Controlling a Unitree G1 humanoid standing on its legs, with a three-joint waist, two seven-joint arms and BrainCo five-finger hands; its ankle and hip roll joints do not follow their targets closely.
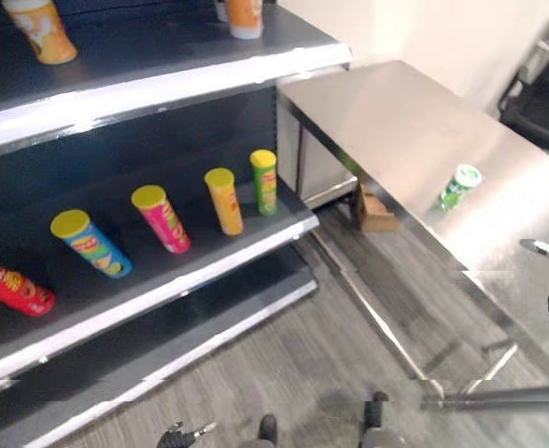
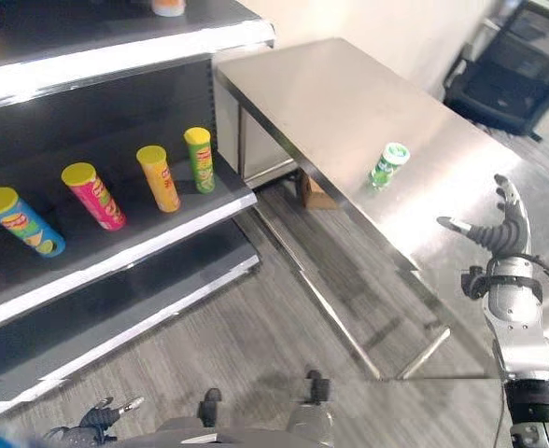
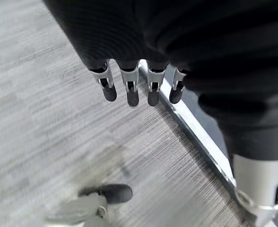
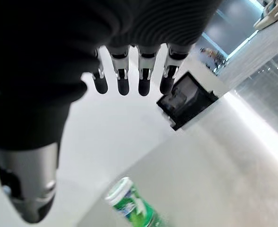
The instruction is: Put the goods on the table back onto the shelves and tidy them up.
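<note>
A green can with a white lid (image 2: 387, 164) stands alone on the steel table (image 2: 349, 103); the right wrist view shows the same can (image 4: 132, 205) past my fingers. My right hand (image 2: 499, 233) hovers open above the table's near right part, short of the can, fingers straight and thumb out. On the middle shelf (image 1: 162, 271) stand several tall tubes: red (image 1: 11, 287), blue (image 1: 91, 244), pink (image 1: 161, 218), orange (image 1: 224, 201) and green (image 1: 264, 182). My left hand (image 1: 176, 435) hangs low near the floor, open and empty, its fingers (image 3: 129, 87) straight in the left wrist view.
The top shelf (image 1: 162, 84) carries an orange cup (image 1: 39, 30) and another orange tub (image 1: 244, 17). A cardboard box (image 1: 375, 213) lies on the floor under the table. A black office chair (image 2: 517, 79) stands beyond the table's far right corner. Wood-look floor separates shelves and table.
</note>
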